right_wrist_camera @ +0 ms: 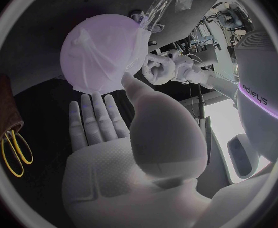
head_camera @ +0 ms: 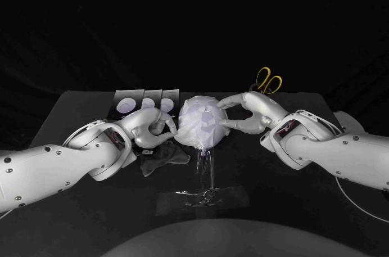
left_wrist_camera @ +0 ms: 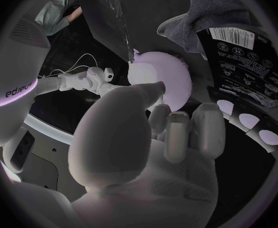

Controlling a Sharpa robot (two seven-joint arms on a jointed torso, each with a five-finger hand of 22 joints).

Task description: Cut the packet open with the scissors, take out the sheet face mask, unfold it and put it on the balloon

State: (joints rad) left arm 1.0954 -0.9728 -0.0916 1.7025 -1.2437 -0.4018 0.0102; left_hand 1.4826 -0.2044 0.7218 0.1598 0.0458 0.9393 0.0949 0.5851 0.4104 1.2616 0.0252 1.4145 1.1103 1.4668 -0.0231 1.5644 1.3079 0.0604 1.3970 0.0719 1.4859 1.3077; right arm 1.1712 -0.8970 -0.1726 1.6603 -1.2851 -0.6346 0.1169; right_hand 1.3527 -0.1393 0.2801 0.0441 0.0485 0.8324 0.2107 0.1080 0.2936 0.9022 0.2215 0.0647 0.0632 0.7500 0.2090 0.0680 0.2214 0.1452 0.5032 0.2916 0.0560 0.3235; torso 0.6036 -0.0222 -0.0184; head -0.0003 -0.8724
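Standing mid-surface [head_camera: 275, 184], the balloon [head_camera: 200, 125] wears the sheet face mask [right_wrist_camera: 107, 50]; scissors [head_camera: 269, 81] stand in a holder at the far edge. Right hand [head_camera: 247, 113] is spread, thumb touching the mask, holding nothing. Left hand [head_camera: 152, 129] pinches its left edge.

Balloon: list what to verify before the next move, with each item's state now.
1. Is the sheet mask on the balloon? ok, it drapes over the front.
2. Mask smooth? not ok, folds show.
3. Is the left hand free? not ok, pinching the mask's edge at the balloon's side.
4. Is the right hand free? ok, fingers spread, thumb against the balloon.
5. Are the scissors out of the way? ok, standing in a holder behind the right hand, untouched.
6. Is the clear stand upright? ok.
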